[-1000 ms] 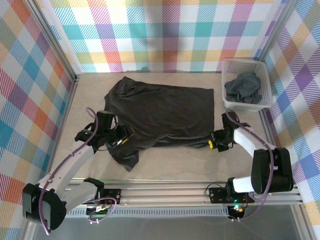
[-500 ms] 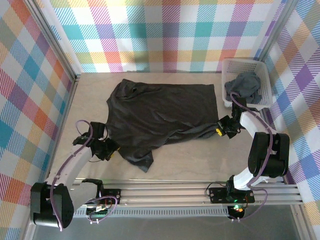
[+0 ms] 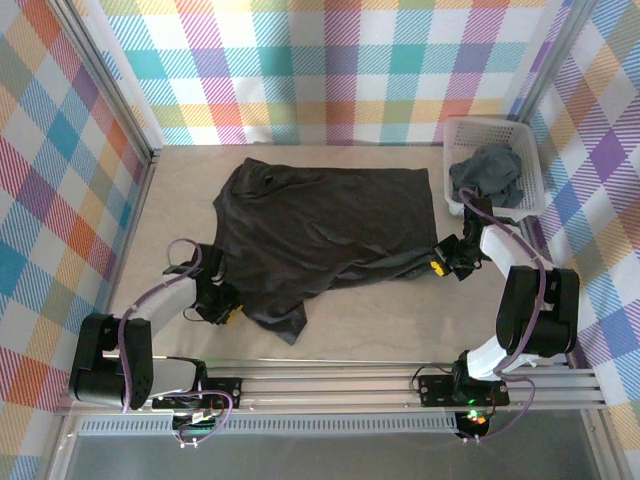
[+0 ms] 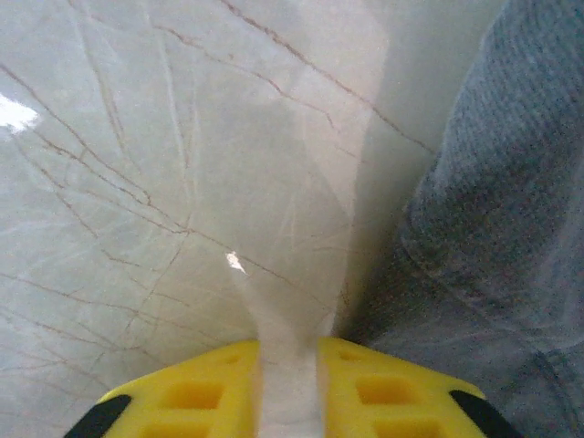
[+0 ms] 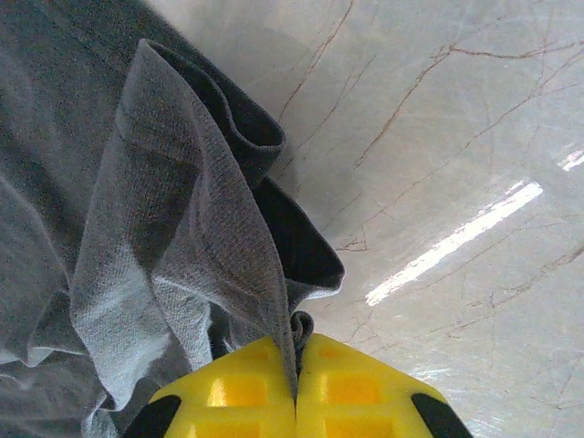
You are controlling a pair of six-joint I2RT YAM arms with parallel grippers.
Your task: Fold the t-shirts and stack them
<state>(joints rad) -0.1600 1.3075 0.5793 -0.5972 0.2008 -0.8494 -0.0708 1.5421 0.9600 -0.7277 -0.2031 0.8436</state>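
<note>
A dark grey t-shirt point(image 3: 320, 225) lies spread on the table, its near hem rumpled and a flap trailing toward the front. My right gripper point(image 3: 437, 266) is shut on its near right corner, and the pinched cloth point(image 5: 164, 201) bunches up from between the yellow jaws point(image 5: 297, 379). My left gripper point(image 3: 222, 311) sits low at the shirt's near left edge. Its yellow jaws point(image 4: 289, 383) stand a narrow gap apart with bare table between them, and the shirt's edge point(image 4: 493, 210) lies just to the right. A second dark t-shirt point(image 3: 485, 172) lies crumpled in the basket.
The white lattice basket point(image 3: 531, 150) stands at the back right corner, close behind my right arm. Bare marble table point(image 3: 380, 320) stretches in front of the shirt. Checked walls enclose the left, back and right.
The left gripper came down at the shirt's near left edge and narrowed its jaws. The right gripper pulled its corner back and rightward, then held still.
</note>
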